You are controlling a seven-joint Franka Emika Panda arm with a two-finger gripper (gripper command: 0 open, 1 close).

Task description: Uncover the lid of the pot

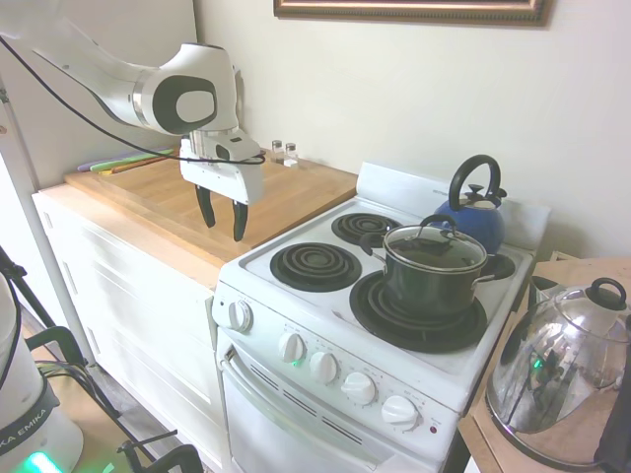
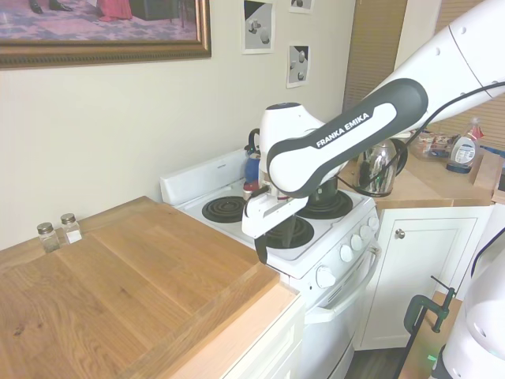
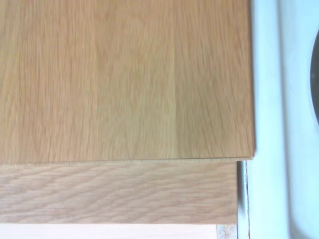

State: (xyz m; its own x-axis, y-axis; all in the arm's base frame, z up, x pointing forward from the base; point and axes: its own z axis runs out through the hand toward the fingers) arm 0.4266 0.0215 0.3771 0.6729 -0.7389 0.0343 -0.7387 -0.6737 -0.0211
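Note:
The small black pot (image 1: 432,286) stands on the stove's front right burner, and its clear glass lid (image 1: 435,248) with a black handle rests on it. My gripper (image 1: 223,221) hangs open and empty, pointing down over the wooden countertop (image 1: 168,192) near its corner beside the stove. It is well to the left of the pot, about two burners away. In the second exterior view my arm hides the pot. The wrist view shows only the counter corner (image 3: 124,84) and the stove's white edge (image 3: 269,124).
A blue kettle (image 1: 476,212) sits on the back right burner right behind the pot. A large shiny metal kettle (image 1: 557,379) stands on the counter to the stove's right. Two small shakers (image 1: 283,152) stand at the wall on the wooden counter. Both left burners (image 1: 314,266) are bare.

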